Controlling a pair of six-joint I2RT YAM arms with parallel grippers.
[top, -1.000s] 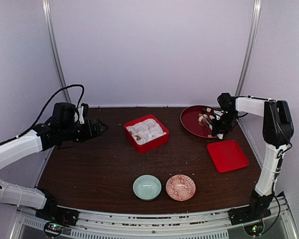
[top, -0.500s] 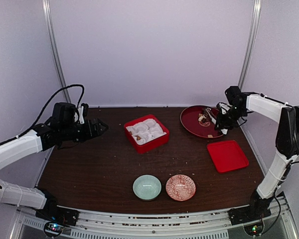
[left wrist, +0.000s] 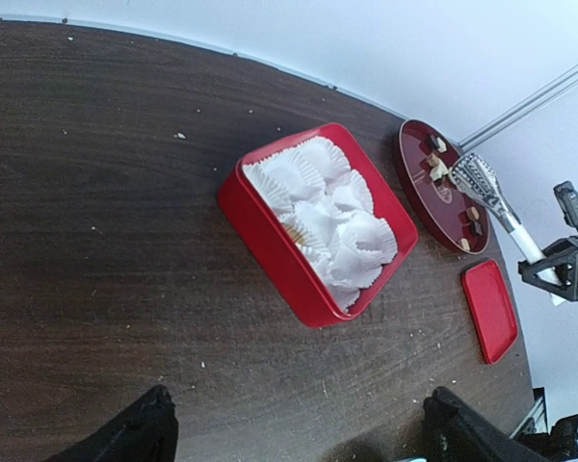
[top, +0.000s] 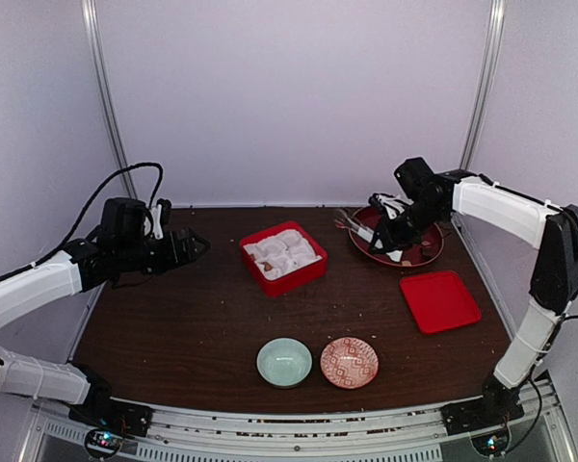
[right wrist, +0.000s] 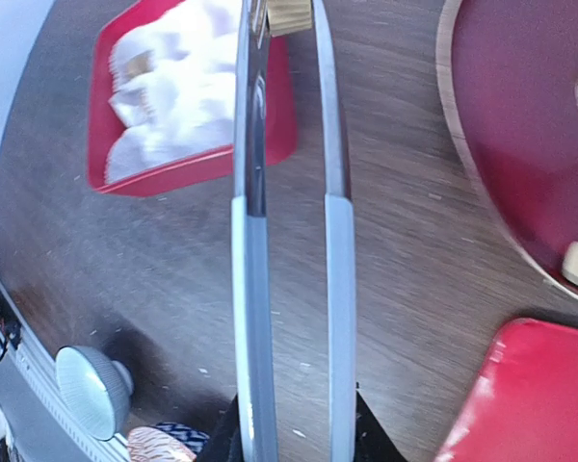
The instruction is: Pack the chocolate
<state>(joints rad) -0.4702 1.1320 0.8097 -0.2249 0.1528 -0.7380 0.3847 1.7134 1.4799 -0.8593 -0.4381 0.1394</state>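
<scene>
The table (top: 193,318) is dark brown wood, with pale walls all around it.

The chocolate (right wrist: 289,14) comes in tiny pieces. One tan, blocky piece is pinched at the tip of the silver tongs (right wrist: 255,192), up above the table between the round plate (top: 429,245) and the red box (top: 303,274), close to the box. More little pieces lie on the dark red plate, tan, whitish and one dark. I count about five there, but they are too small to be sure. One brownish bit seems to sit in a paper cup (left wrist: 337,207) in the box.

There is one box, full of white crinkly cups, one plate, one flat red lid (top: 440,300) and one pair of tongs. There are two bowls, one green (top: 284,362) and one patterned (top: 349,362).

The right gripper (top: 383,231) squeezes the tongs by their white handle. The left gripper (top: 195,246) hangs over the left side of the table with its fingers spread wide and nothing in them.
</scene>
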